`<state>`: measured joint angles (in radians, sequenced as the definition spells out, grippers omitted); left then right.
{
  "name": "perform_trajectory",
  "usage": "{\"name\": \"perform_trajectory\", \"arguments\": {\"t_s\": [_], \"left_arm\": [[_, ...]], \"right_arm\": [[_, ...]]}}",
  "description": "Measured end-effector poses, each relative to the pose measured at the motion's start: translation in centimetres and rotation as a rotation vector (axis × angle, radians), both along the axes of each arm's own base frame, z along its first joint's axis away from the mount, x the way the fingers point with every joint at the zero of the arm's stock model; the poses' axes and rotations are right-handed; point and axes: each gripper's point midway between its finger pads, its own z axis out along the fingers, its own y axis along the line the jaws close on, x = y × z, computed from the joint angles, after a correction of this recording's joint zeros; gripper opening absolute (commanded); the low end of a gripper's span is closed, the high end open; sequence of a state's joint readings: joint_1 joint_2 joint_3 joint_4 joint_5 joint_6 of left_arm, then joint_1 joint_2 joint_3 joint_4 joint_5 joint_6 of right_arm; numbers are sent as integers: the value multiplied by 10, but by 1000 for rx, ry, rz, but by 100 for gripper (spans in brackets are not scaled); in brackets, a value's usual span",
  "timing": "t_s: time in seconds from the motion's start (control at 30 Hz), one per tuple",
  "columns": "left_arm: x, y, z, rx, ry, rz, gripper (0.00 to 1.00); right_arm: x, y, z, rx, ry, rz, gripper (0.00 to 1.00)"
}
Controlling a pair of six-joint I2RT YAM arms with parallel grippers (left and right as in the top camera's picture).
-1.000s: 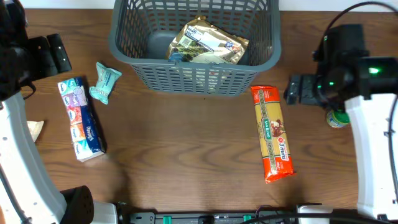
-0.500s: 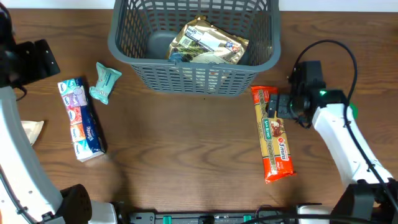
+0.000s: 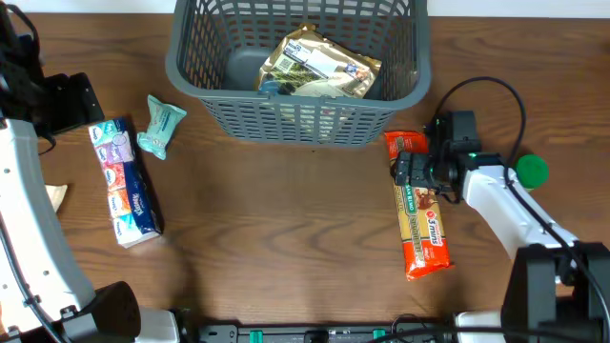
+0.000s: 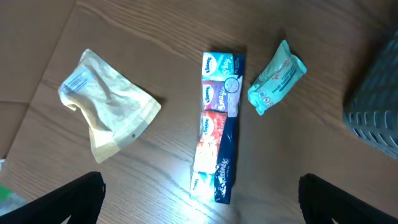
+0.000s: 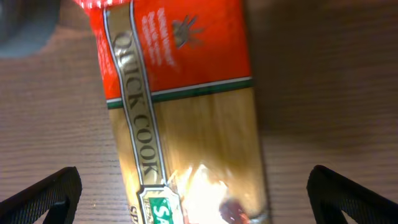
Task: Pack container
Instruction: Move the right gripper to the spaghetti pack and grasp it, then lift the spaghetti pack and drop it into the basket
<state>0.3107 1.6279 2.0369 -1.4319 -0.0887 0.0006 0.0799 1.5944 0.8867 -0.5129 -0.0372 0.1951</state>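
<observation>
Right end effector (image 3: 412,170) sits low over the red end of the spaghetti packet (image 3: 421,224), fingers spread wide either side, nothing gripped; left end effector (image 3: 69,100) hangs spread and empty by the tissue pack (image 3: 129,186). Centre your fingers and close squarely across the packet's narrow width, nearer its middle if you can, so the long bag won't droop. The container (image 3: 295,122) stands just beyond it on the desk (image 3: 286,238), gold pouch (image 3: 319,65) inside

Container (image 3: 297,122) far wall cut off
</observation>
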Motion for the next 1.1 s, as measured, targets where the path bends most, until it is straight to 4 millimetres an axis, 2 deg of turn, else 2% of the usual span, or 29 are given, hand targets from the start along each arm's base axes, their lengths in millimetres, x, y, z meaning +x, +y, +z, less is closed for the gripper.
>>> {"name": "perform_trajectory", "arguments": {"t_s": [0.23, 0.43, 0.53, 0.73, 0.87, 0.93, 1.1], "left_arm": [[0, 0, 0, 0, 0, 0, 98], [0, 0, 0, 0, -1, 0, 99], [0, 0, 0, 0, -1, 0, 99], [2, 1, 1, 2, -8, 0, 99], [2, 1, 1, 2, -8, 0, 99], [2, 1, 1, 2, -8, 0, 99], [2, 0, 1, 2, -8, 0, 99]], "right_arm": [[-10, 9, -32, -10, 98, 32, 99], [-14, 6, -34, -32, 118, 28, 99], [-21, 0, -37, -68, 153, 20, 93], [-29, -2, -37, -75, 188, 19, 57], [-29, -3, -37, -81, 188, 17, 22], [-28, -3, -35, -85, 186, 20, 1], [-23, -3, -27, -83, 164, 9, 1]]}}
